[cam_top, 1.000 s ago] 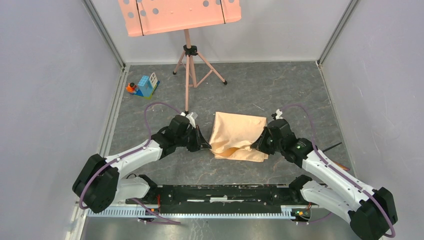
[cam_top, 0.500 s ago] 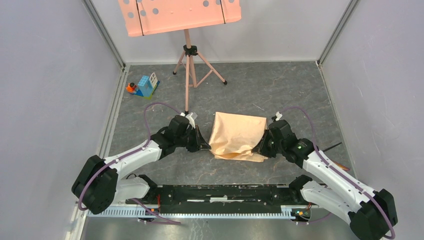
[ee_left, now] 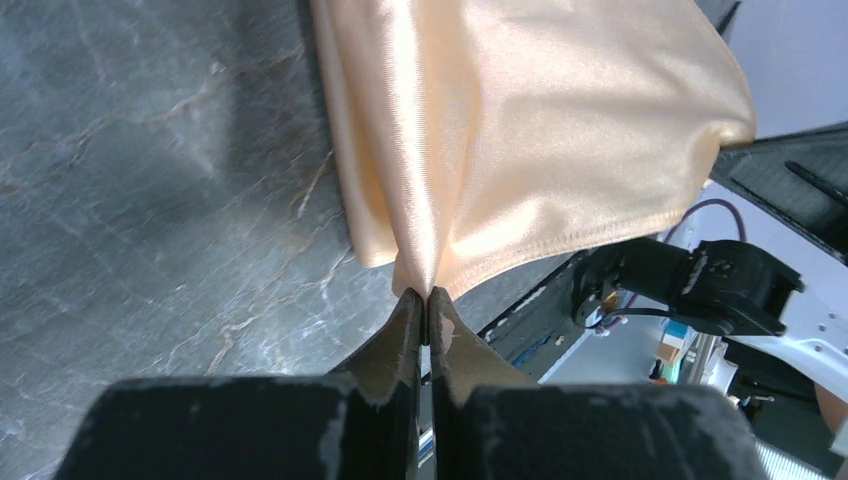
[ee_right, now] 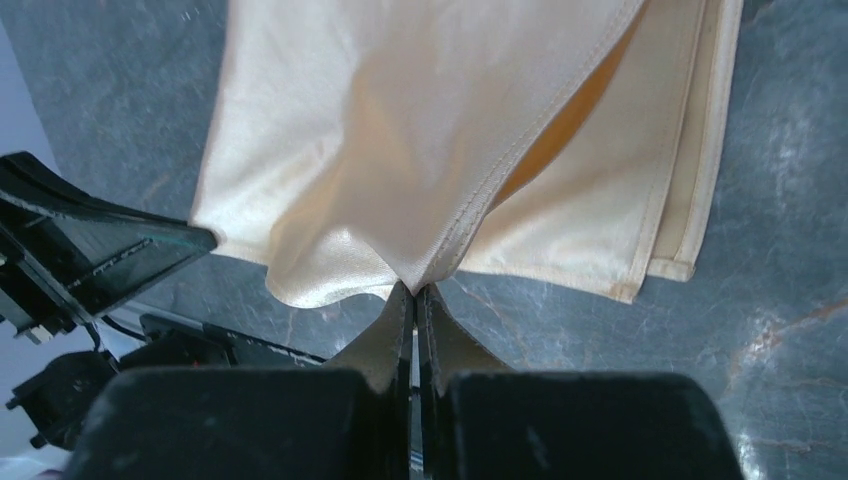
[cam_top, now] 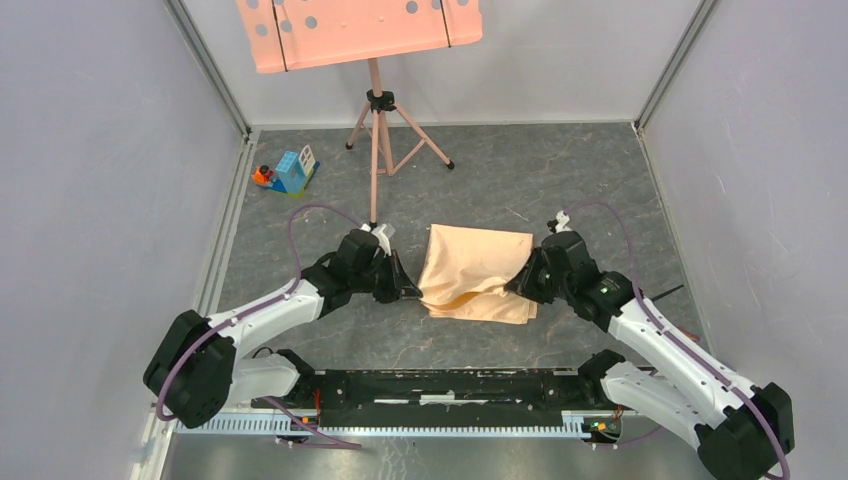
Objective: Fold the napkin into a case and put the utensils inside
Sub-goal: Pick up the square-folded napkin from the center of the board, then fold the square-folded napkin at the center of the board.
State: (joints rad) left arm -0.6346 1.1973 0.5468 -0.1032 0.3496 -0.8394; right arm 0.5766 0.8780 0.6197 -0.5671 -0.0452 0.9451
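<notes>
The peach-orange satin napkin [cam_top: 478,268] lies folded in several layers on the grey marbled table, between my arms. My left gripper [cam_top: 413,292] is shut on the napkin's near-left edge; in the left wrist view the cloth [ee_left: 520,140] rises from the pinched tips [ee_left: 428,296]. My right gripper [cam_top: 515,286] is shut on the top layer's near-right edge, lifting it off the lower layers [ee_right: 640,190]; its tips [ee_right: 415,290] pinch the hemmed corner. A thin black utensil [cam_top: 664,293] pokes out beside the right arm. No case is formed.
A salmon-pink perforated music-stand tray [cam_top: 358,30] on a pink tripod [cam_top: 378,140] stands at the back. A small toy block house [cam_top: 291,172] sits at the back left. Grey walls enclose the table on three sides.
My right gripper has moved slightly back and up with the top layer, opening the fold again after it had flattened. The left gripper has stayed put.
</notes>
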